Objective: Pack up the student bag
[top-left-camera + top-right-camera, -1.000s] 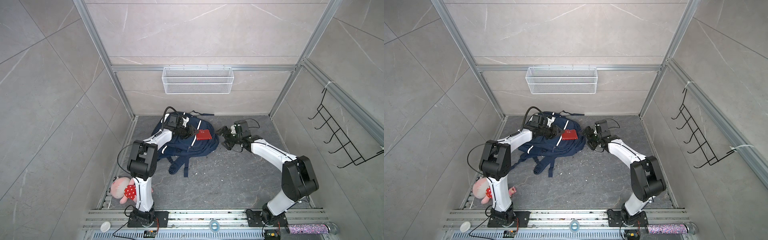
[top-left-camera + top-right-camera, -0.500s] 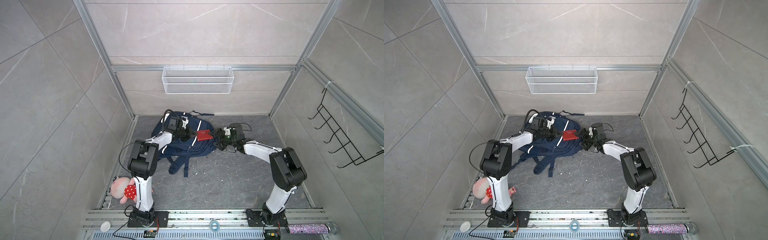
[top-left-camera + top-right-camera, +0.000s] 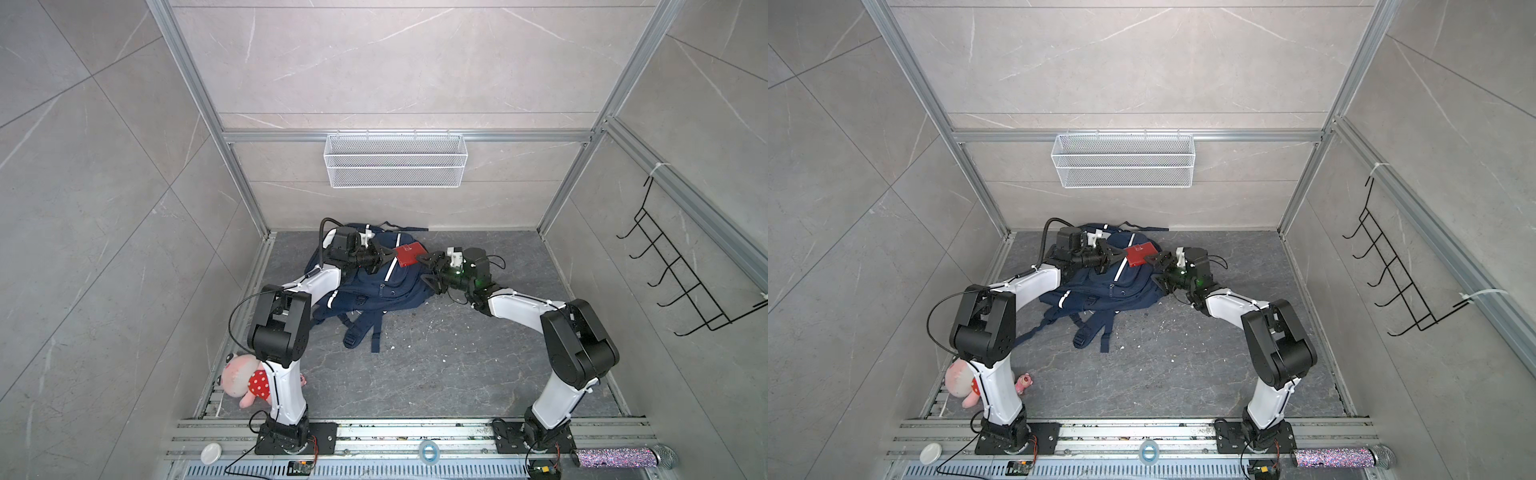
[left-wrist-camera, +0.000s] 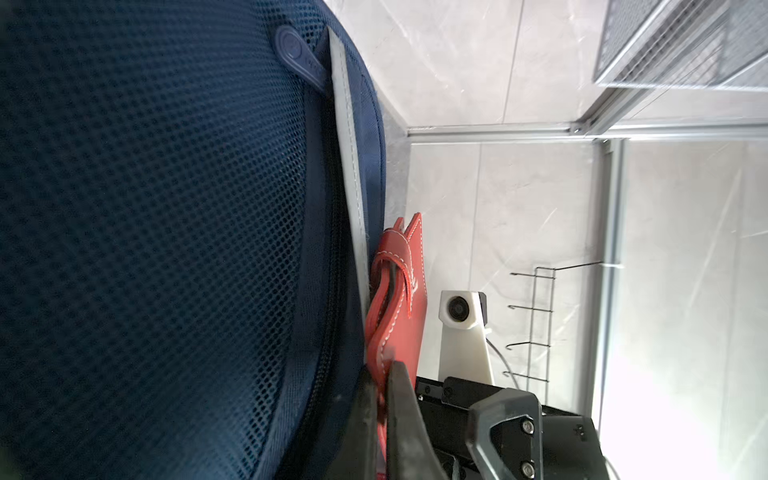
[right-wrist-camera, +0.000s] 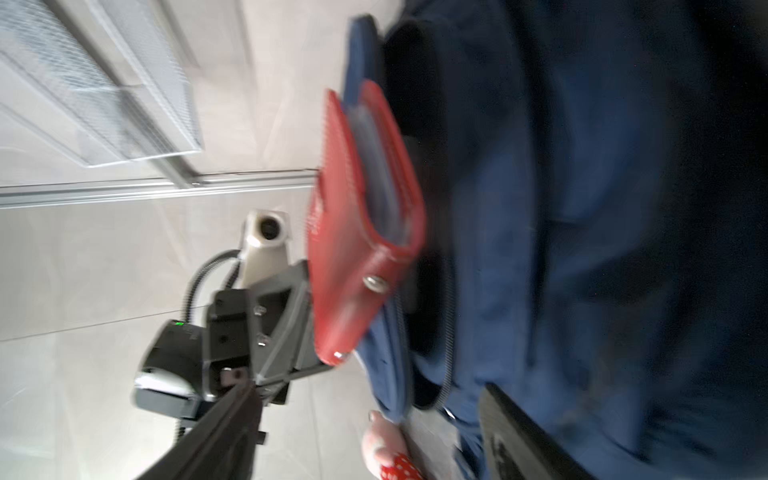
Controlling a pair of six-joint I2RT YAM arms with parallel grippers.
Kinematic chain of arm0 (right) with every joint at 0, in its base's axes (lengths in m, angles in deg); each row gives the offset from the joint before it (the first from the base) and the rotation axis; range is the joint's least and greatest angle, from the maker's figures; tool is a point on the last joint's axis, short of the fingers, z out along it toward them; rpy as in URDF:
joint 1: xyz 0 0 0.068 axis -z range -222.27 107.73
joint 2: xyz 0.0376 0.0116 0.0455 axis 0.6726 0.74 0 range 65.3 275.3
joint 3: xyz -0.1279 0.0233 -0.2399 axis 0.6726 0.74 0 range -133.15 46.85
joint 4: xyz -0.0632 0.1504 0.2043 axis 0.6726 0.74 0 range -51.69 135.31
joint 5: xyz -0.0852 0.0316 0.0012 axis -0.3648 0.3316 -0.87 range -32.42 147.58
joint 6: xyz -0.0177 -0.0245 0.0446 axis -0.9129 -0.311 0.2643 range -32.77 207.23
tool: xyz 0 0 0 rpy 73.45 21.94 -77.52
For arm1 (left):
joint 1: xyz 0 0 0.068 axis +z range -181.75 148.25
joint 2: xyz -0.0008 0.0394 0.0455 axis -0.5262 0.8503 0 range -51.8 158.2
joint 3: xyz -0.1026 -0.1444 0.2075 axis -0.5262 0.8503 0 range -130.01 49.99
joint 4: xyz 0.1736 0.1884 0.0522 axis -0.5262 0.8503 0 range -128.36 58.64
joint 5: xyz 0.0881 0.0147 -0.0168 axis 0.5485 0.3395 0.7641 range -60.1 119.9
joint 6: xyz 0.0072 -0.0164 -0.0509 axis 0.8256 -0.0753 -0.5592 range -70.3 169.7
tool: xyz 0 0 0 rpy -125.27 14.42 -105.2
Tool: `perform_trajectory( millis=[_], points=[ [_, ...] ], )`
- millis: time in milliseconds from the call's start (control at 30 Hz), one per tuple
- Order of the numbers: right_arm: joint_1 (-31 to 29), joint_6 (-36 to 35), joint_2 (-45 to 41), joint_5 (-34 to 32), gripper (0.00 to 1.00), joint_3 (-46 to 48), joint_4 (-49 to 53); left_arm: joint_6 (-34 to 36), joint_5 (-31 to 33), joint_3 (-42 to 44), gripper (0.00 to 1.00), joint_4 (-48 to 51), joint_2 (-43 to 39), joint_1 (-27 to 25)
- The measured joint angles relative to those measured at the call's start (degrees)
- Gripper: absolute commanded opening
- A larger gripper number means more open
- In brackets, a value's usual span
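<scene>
**Right hand moves in beside the wallet**

Since a second ago the right hand (image 3: 427, 270) has swung left from the open floor (image 3: 436, 353) to the bag's right side, and the left hand (image 3: 390, 257) has clamped shut. Its fingers (image 4: 403, 407) now pinch the left corner of a red wallet (image 3: 409, 254), held over the far right part of the student bag (image 3: 374, 291). The right hand's jaws stand spread apart. One of its fingers is just beside the wallet's right edge, though I cannot tell whether it touches. The navy bag lies on the floor at the far middle, with its straps trailing toward the near side. A pink plush toy (image 3: 239, 376) sits by the left arm's base.
</scene>
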Motion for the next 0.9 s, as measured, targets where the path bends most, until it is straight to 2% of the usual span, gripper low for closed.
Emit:
perform_trajectory(
  millis=[67,167,333,467,600,733,900],
  points=[
    [-0.2,1.5,2.2,-0.6,0.76,-1.6,-3.0,-1.4,0.2,0.8,0.0,-0.9,-0.3,0.0],
    [-0.6,3.0,5.3,-1.2,0.64,-4.2,-5.7,-2.7,0.2,1.5,0.0,-2.0,-0.3,0.0],
    [-1.2,4.8,8.1,-1.9,0.4,-6.8,-7.7,-4.0,0.4,2.6,0.0,-3.5,-0.8,0.0],
    [-1.3,4.8,8.4,-2.1,0.32,-6.8,-7.6,-4.4,0.9,3.3,0.0,-4.3,-1.2,0.0],
    [-1.3,2.8,8.3,-2.3,0.18,-6.8,-5.6,-4.6,0.9,3.4,0.0,-4.5,-1.3,0.0],
    [-1.3,-0.1,7.5,-2.6,0.09,-7.6,-1.4,-4.6,0.9,3.5,0.02,-4.4,-1.3,0.0],
    [-1.3,-5.0,5.5,-2.8,0.03,-10.0,6.2,-2.6,0.7,3.7,0.49,-3.5,-1.8,0.0]
  ],
)
